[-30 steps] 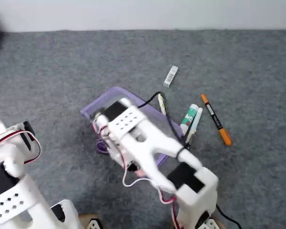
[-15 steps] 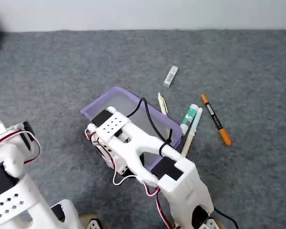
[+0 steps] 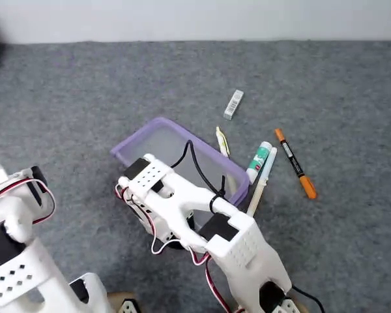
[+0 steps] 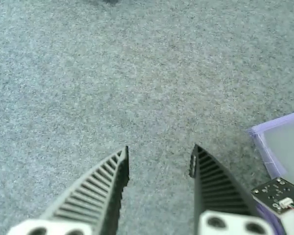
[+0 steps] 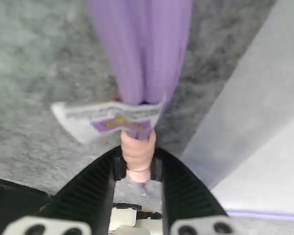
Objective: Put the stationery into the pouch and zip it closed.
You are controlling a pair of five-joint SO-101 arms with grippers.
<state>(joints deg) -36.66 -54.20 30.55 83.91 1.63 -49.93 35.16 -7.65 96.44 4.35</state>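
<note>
The right pincer pinches the pink tip of the purple strap by the pouch at centre frame, probably to lift the strap; the left pincer hangs spread over the grey worktop; nothing shows inside the pouch; orange pen, glue stick and eraser lie outside, to its right.

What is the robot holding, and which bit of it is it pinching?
The right gripper is shut on the pink tip of the purple strap, just past its label. The left gripper is open and holds nothing.
</note>
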